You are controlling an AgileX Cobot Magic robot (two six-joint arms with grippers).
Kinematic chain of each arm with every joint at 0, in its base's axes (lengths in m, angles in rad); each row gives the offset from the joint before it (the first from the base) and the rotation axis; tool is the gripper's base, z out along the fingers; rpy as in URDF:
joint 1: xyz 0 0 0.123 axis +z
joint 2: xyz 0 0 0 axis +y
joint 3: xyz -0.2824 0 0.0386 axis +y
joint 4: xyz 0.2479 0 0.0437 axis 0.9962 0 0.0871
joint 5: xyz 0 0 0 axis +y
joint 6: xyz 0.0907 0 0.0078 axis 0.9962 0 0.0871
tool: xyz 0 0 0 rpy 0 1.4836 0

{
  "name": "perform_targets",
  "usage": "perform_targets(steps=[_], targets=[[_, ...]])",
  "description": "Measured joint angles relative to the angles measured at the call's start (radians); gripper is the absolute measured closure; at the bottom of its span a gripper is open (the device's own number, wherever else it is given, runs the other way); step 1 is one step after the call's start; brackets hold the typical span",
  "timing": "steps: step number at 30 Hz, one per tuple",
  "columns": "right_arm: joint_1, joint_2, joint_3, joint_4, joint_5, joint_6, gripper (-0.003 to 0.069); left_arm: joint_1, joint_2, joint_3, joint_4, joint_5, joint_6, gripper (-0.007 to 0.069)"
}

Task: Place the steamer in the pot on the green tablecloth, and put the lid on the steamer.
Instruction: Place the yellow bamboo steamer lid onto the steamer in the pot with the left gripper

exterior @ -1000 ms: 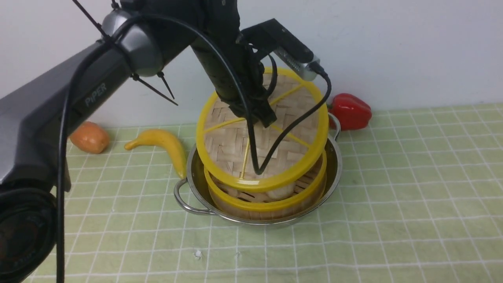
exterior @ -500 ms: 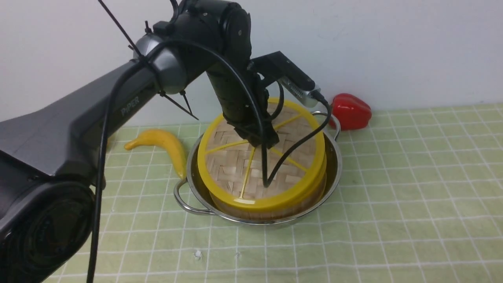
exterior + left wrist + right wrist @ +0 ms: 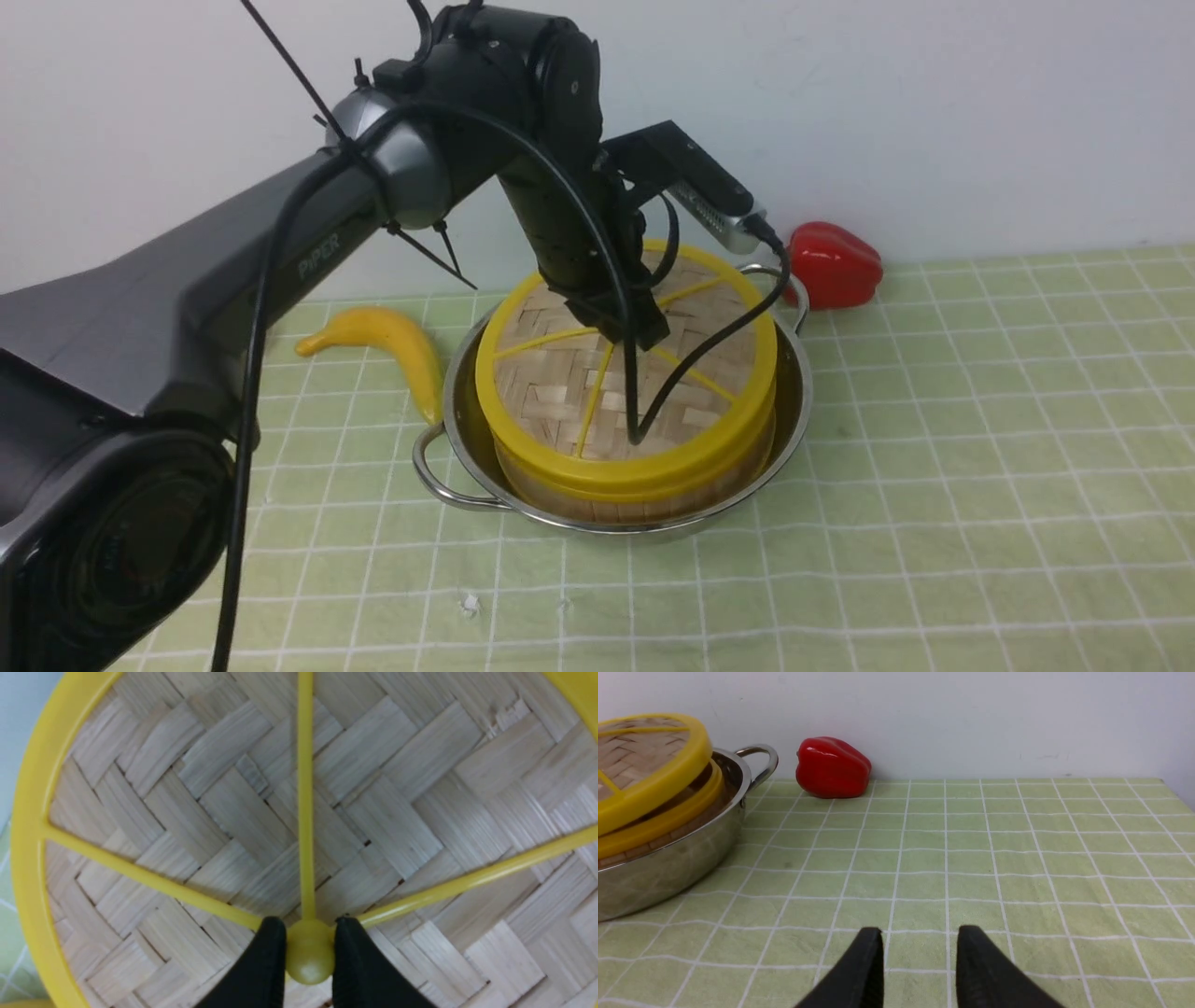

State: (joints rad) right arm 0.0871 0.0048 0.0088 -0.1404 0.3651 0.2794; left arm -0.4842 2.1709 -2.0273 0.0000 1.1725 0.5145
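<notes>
**Lid held over the steamer in the pot**

The left gripper [image 3: 309, 952] is closed on the small yellow knob [image 3: 309, 951] at the centre of the lid [image 3: 624, 373], its two black fingers [image 3: 261, 970] pressing the knob from either side. In the front view the left arm reaches in from the left and comes down onto the middle of the lid, with a black cable [image 3: 695, 359] looping across the woven surface.

The lid sits on top of the steamer [image 3: 644, 490], covering it, but not quite level: in the right wrist view a dark gap shows between the lid's yellow rim and the steamer's yellow rim on the right side, so the lid is slightly tilted there. The steamer stands inside the pot [image 3: 462, 411], which rests on the green tablecloth [image 3: 934, 467] near the middle of the scene, toward the far wall.

The right gripper [image 3: 919, 947] hangs over bare cloth to the right of the pot, well apart from it, its jaws parted with nothing between them.

A red pepper [image 3: 834, 264] lies at the far edge of the cloth, just beside the pot's far right handle [image 3: 789, 289]. A yellow banana [image 3: 387, 341] lies to the left of the pot, its near tip close to the pot's rim.
</notes>
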Motion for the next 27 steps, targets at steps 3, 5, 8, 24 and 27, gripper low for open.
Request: perform_targets(steps=[3,5,8,24,27], targets=[[0.000,0.000,0.000,0.000,0.000,0.000,0.0416,0.000,0.001,0.000,0.000,-0.001,0.002,0.0508],[0.000,0.000,0.000,0.000,0.000,0.000,0.0416,0.000,0.006,0.000,0.000,-0.002,0.004,0.0508],[0.000,0.000,0.000,0.000,0.000,0.000,0.0416,0.000,0.019,0.000,0.000,-0.009,0.012,0.0508],[0.000,0.000,0.000,0.000,0.000,0.000,0.0416,0.000,0.047,-0.002,0.000,-0.061,0.015,0.0501],[0.000,0.000,0.000,0.000,0.000,0.000,0.0416,0.000,0.035,-0.002,-0.006,-0.066,0.005,0.0434]])
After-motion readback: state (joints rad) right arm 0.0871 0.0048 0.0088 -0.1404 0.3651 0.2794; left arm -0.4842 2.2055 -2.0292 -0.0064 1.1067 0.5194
